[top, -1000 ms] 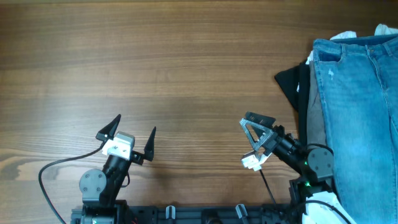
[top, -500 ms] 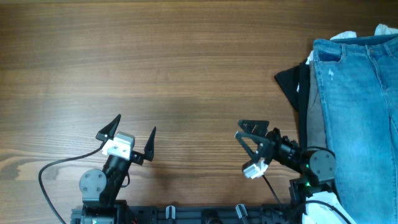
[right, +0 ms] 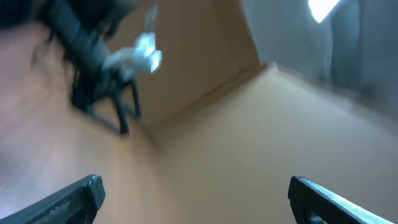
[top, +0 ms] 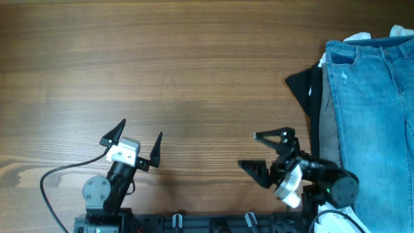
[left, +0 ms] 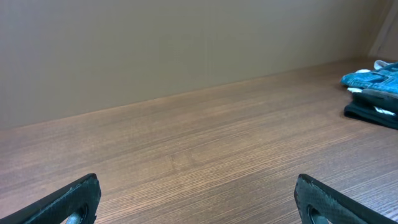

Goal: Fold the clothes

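The right gripper [top: 249, 150] has swung round over the last second. Its fingers pointed mostly left and a little toward the far side before and now point left, and the wrist has drawn back toward the near edge. The fingers are spread wide with nothing between them. The right wrist view is smeared by motion, so it confirms little more than that spread, as far as I can tell. The left gripper [top: 141, 129] has not shifted. It hovers near-left above the table [top: 194, 65], its fingers also parted and empty.

The clothes lie in a pile at the right edge of the table, untouched. The jeans [top: 375, 110] are on top, stretched from far to near. A black garment [top: 301, 84] pokes out from under their left side, with a strip of grey trousers [top: 326, 133] just beside it. A bit of white top [top: 359, 37] shows at the far end. In the left wrist view the pile is only a small heap far to the right, well apart from that arm.

Folding itself has not begun, so the step in hand looks like the approach to the first garment. The right gripper is facing away from the pile. The next move probably calls for it to turn back to the right, come down on the left edge of the jeans, close on the denim alone, and draw it toward the middle where both arms can reach.
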